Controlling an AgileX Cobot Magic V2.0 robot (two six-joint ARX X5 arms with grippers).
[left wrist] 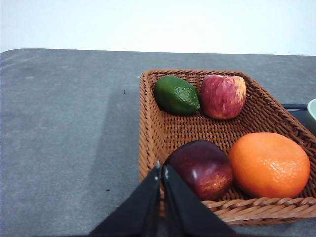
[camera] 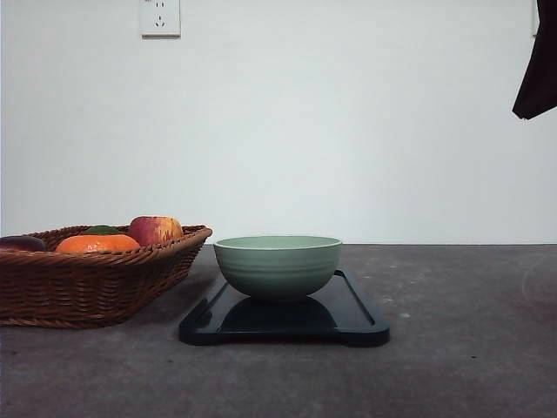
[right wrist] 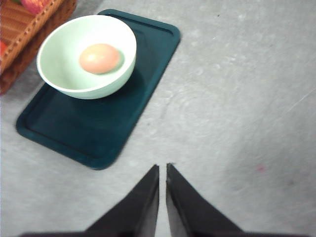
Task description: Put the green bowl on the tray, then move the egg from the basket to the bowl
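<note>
Now: egg in bowl, bowl on tray, both grippers pressed together and empty

Seated on the flat glossy black-navy rectangular tray [camera: 357, 318]: the pale sage-green glazed round bowl [camera: 278, 266], upright, about midway across the tray, beside the shallow brown woven wicker basket [camera: 78, 283]. Lying inside the bowl, seen from the right wrist camera: one pale tan egg [right wrist: 99, 58], resting on the bowl's floor, slightly off centre. Tray flat on the dark grey table [camera: 461, 348], just beside the basket, near but apparently not touching.

Right gripper [right wrist: 162, 170]: black fingers pressed together with only a thin slit between the tips, holding nothing, hovering above bare table. Ahead of those fingertips and off toward the basket side: tray [right wrist: 89, 128] and bowl [right wrist: 86, 57], well apart from the gripper. Beyond the bowl from the gripper, a corner of the basket [right wrist: 29, 29].

Left gripper [left wrist: 161, 170]: likewise closed, fingertips meeting, empty, poised over the near braided rim of the basket [left wrist: 148, 123]. Just ahead of the tips, in the basket: a dark red-purple round fruit [left wrist: 201, 169], close to the fingers, contact impossible to judge. Beside that fruit, touching it: a large orange [left wrist: 269, 164]. Farther from the gripper, against the far wall of the basket: a green lime-like fruit [left wrist: 176, 95] and a red-yellow apple [left wrist: 222, 96], side by side and touching.

Up on the white wall in the front view: a white power socket [camera: 160, 17].
</note>
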